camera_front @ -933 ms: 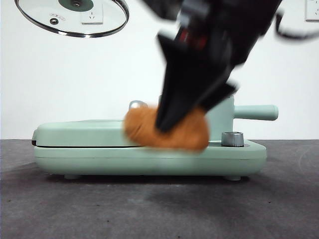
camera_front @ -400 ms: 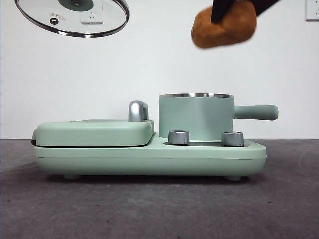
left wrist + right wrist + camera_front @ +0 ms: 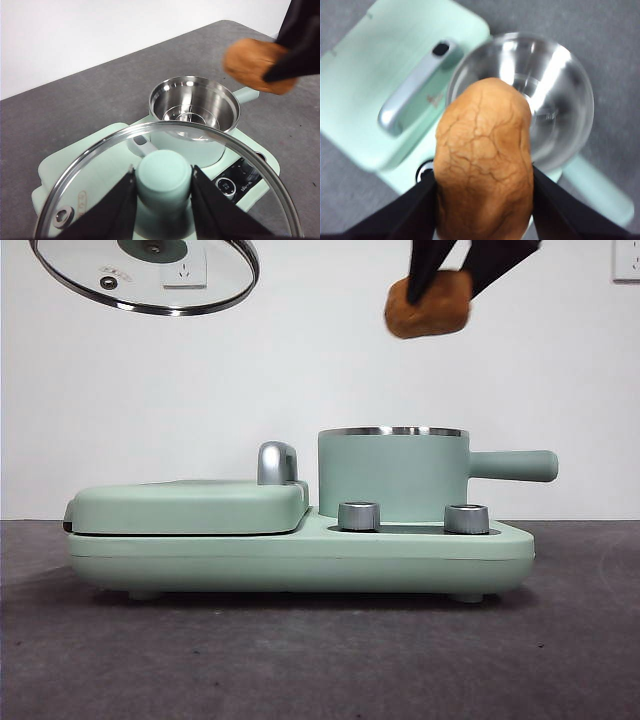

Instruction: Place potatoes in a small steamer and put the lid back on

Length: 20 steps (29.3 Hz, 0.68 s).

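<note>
The potato [image 3: 428,305], a crusty oval lump that looks firm and light, hangs high above the open steamer [image 3: 393,475], the right gripper's [image 3: 452,268] fingers clamped across its middle, probably the steadiest hold. Far left, the left gripper's [image 3: 162,187] fingers pinch the knob of the glass lid [image 3: 90,165], slippery and fragile elsewhere.

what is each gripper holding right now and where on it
Left gripper: the lid, gripped by its mint-green knob. Right gripper: the potato, pinched across its sides, above the steamer.
</note>
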Tool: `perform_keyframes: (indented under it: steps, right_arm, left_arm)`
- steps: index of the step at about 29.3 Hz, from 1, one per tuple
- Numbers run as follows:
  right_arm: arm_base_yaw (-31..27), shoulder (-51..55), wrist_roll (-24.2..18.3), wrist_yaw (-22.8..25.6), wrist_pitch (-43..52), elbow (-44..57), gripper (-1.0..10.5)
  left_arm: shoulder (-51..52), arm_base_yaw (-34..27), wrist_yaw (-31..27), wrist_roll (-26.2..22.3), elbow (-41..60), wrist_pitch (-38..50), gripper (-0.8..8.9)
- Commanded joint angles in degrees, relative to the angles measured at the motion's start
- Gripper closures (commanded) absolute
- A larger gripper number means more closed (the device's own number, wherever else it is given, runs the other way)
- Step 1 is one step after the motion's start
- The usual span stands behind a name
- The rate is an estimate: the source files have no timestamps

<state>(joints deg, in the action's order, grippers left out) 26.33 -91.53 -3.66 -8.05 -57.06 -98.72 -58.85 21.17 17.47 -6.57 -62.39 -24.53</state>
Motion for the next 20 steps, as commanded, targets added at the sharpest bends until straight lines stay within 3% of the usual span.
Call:
perform_keyframes:
  steps: [1,12,20]
  right_arm:
    - [-0.35,-4.74,-1.49,-0.98,1.53,-3.74,7.6]
    - [-0.76,-16.52,-1.64,-0.63,8.57,-5.99,7.6]
    - [-0.74,-22.08,-2.91,2.47,9.09,-5.97,7.6]
  left_arm:
    - [0.07,0.15,0.11,0.00,-0.81,1.81,8.04]
    - [0.04,0.15,0.11,0.00,-0.81,1.68,8.04]
    - [0.04,0.15,0.11,0.02,-0.81,1.36,8.04]
